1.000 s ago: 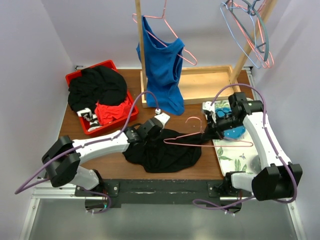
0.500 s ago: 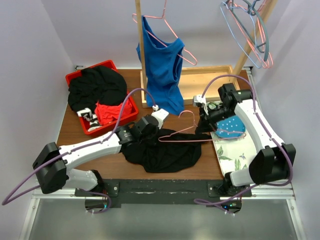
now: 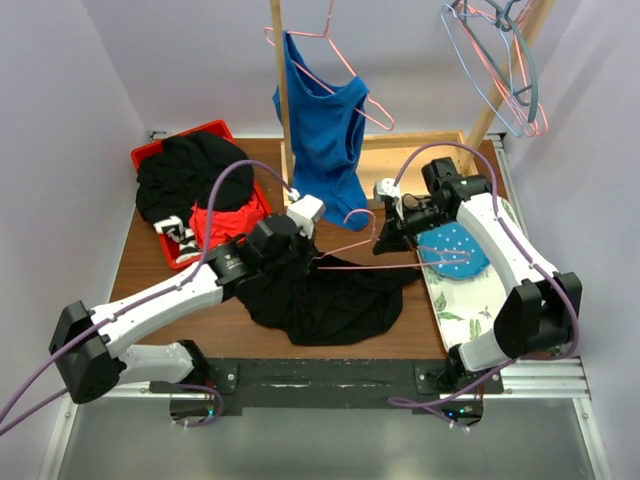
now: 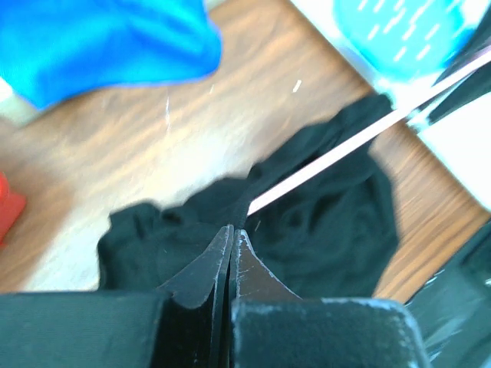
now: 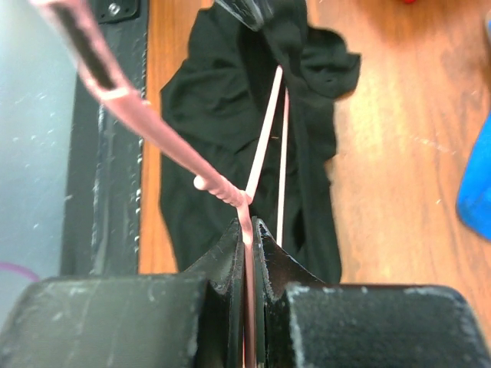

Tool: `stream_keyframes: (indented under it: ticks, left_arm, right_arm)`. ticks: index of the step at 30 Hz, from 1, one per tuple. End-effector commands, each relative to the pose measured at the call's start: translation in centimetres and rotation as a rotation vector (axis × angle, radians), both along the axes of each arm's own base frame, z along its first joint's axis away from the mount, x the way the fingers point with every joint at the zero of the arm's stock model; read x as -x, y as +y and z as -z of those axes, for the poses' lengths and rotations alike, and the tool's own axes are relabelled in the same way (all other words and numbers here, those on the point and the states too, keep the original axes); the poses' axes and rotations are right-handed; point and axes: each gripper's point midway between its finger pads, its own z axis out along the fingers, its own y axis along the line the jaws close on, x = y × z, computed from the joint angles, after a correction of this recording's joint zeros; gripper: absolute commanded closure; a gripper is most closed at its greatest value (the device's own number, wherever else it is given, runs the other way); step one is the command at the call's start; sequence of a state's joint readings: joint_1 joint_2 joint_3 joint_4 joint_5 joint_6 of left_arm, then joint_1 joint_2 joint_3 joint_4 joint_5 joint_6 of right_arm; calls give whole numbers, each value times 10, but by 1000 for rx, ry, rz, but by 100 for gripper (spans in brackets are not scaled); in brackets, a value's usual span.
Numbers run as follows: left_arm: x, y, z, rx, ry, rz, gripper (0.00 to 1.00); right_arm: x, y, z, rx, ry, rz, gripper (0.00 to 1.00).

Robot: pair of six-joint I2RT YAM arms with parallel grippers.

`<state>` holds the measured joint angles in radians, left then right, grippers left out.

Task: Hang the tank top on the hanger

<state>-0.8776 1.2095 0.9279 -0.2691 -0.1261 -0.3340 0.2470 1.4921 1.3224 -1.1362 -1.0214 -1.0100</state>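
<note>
Now holds the hanger [image 3: 370,266] farther from the bases and farther left than a second ago, pinched in the right gripper [image 3: 386,238], both fingers closed hard on the pink wire just below the twist under the hook. Sends two wire limbs straight out ahead of those fingertips, across the tank top [image 3: 325,300], toward the left gripper [image 3: 303,258].

Brings the hanger's far corner right up to the left fingertips, against a clear gap half a second ago. Loses the wire at the fabric edge just ahead of those tips; cannot tell whether tucked under the cloth or merely lying against it. Keeps the left fingers pressed together, seemingly nipping a fold of the black fabric, with the pinch itself hidden beneath them. Has also drawn the left gripper away from the bases, stretching the tank top's upper edge up to the tips and leaving the bulk heaped below and behind on the table [image 3: 150,262]. Leaves the blue tank top [image 3: 325,130] beyond the left tips and the red bin [image 3: 150,158] off to their left, both untouched.

Reads as the threading step about to begin: hanger end and held edge brought together at one spot. Shows no shoulder on the wire yet, so most of the job remains. Calls next for easing the corner into the opening without dropping the thin strap.
</note>
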Motion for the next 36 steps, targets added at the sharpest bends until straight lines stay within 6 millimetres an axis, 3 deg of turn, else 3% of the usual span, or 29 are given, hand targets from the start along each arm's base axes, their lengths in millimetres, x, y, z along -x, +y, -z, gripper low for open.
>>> stream_keyframes:
  ticks: [1, 8, 12, 15, 16, 18, 19, 22, 25, 29, 36]
  left_arm:
    - [-9, -20, -69, 259, -78, 23, 100]
    - [-3, -36, -84, 349, -47, 110, 100]
    - [-9, -23, -80, 288, -67, 69, 100]
    - [-10, -11, -83, 252, -98, 74, 70]
    - [-9, -8, -85, 236, -110, 85, 47]
    - [-8, -1, -103, 187, -204, 134, 27]
    - [-6, 4, -102, 148, -220, 147, 16]
    - [-5, 25, -111, -2, -361, 211, 6]
    - [9, 33, -108, -123, -480, 364, 4]
    - [41, 26, -89, -183, -608, 655, 4]
    - [63, 1, -60, -124, -553, 873, 7]
  right_arm:
    - [-18, 23, -17, -138, -66, 22, 100]
    - [-26, 42, -16, -241, -69, 28, 100]
    - [-25, 42, -32, -260, -116, 23, 100]
    - [-16, 42, -40, -289, -118, 2, 100]
    - [-12, 43, -43, -307, -114, -13, 100]
    - [-7, 43, -42, -324, -102, -17, 100]
    - [-7, 43, -42, -328, -101, -16, 100]
    - [-3, 43, -39, -338, -94, -17, 100]
    - [3, 43, -38, -352, -87, -29, 100]
    - [13, 39, -35, -345, -110, -59, 100]
    - [41, 37, -30, -342, -148, -152, 100]
